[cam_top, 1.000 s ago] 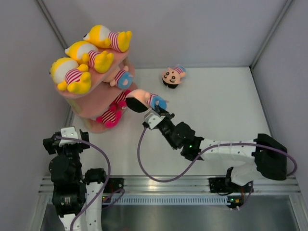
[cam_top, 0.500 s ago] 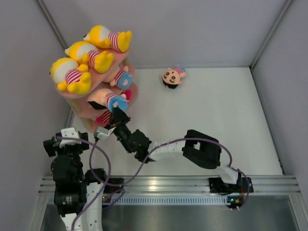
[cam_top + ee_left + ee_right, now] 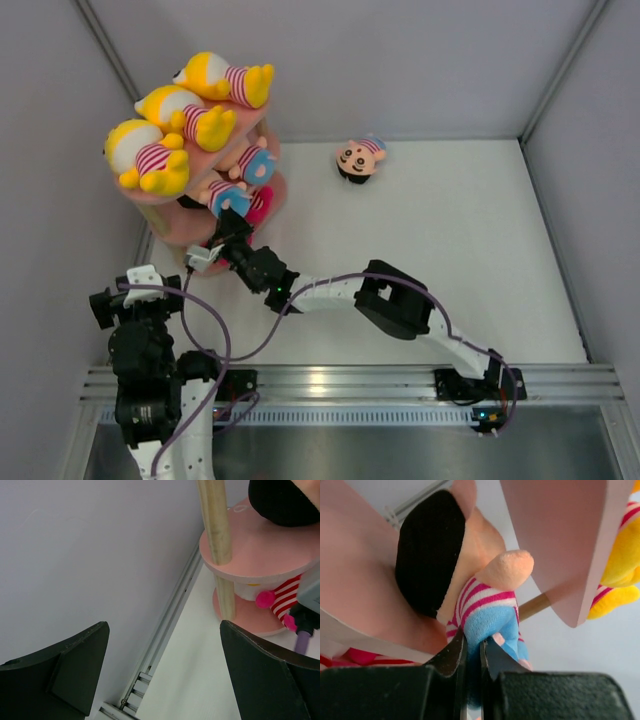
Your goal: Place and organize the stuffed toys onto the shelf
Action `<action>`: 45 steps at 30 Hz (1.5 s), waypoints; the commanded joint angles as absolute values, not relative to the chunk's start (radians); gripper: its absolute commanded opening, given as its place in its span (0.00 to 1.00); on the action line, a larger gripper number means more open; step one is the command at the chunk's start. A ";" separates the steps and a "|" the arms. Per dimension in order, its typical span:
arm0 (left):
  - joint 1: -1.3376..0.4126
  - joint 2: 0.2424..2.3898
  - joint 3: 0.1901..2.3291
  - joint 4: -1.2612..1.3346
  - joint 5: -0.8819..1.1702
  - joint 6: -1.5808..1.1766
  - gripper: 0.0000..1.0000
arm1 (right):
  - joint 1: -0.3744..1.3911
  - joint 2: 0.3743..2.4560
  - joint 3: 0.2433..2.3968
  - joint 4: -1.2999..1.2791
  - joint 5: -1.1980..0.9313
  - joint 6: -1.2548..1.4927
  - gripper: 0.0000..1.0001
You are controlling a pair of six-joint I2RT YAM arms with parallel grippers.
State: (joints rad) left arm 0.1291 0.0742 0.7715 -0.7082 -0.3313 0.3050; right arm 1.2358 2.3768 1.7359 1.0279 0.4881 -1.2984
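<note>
The pink three-tier shelf (image 3: 262, 128) stands at the far left. Three yellow toys (image 3: 180, 112) lie on its top board. A pink-faced toy with a blue bottom (image 3: 252, 162) lies on the middle board. A magenta toy (image 3: 262, 205) lies on the bottom board and shows in the left wrist view (image 3: 280, 600). My right gripper (image 3: 226, 222) is shut on the blue bottom of another pink-faced toy (image 3: 485, 615), which it holds over the middle board (image 3: 355, 595), under the top board (image 3: 560, 535). One more pink-faced toy (image 3: 359, 157) lies on the table. My left gripper (image 3: 165, 680) is open and empty.
White walls close in the table on the left, back and right. A metal rail (image 3: 165, 630) runs along the left wall beside the shelf. The right arm (image 3: 390, 300) stretches across the table's near left part.
My right gripper has swung from the table's middle leftward and carried the pink-faced toy in onto the shelf's middle board. The left arm has not moved.
</note>
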 commanded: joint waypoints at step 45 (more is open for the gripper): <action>0.133 0.061 0.759 -0.672 -0.275 0.287 0.99 | 1.219 2.176 1.442 1.074 0.593 -1.313 0.99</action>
State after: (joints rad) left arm 0.1291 0.0738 0.7555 -0.7094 -0.2802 0.2974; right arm 1.1965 2.2986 1.5051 0.9668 0.5358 -1.3273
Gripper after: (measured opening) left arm 0.984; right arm 0.991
